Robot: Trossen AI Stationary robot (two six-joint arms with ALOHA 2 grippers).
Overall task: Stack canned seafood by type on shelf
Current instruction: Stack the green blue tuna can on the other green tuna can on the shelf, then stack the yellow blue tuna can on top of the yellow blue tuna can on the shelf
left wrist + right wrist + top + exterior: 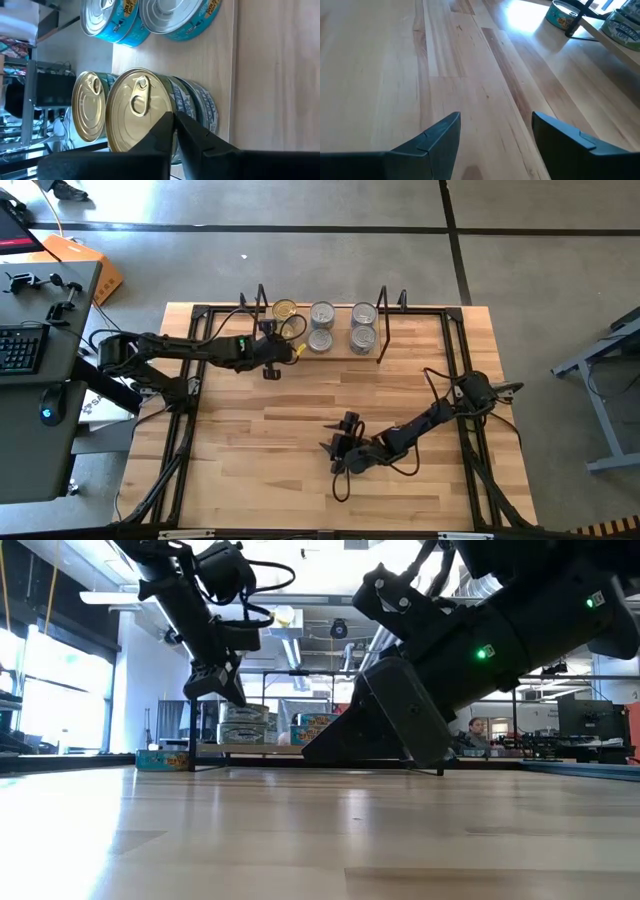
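The shelf (343, 353) stands at the table's far edge. On it are silver-lidded tins (322, 314) (363, 314) and, at its left end, a gold-lidded tin (285, 310). The left wrist view shows two gold-lidded tins (135, 107) (89, 107), the nearer one on top of a stack, and blue-labelled silver-lidded tins (175, 15) behind. My left gripper (174, 119) is shut and empty. It hovers above the near side of the shelf's left end (271, 368), its tips down at the top of the tins in the low view (232, 692). My right gripper (495, 132) stands open over bare wood at the table's middle front (340, 450).
One teal-labelled tin (165, 757) sits low beside the shelf's left black wire upright (192, 735), and it also shows in the right wrist view (562, 15). A second wire upright (382, 320) closes the shelf's right end. Bare wooden tabletop (270, 440) lies between the arms.
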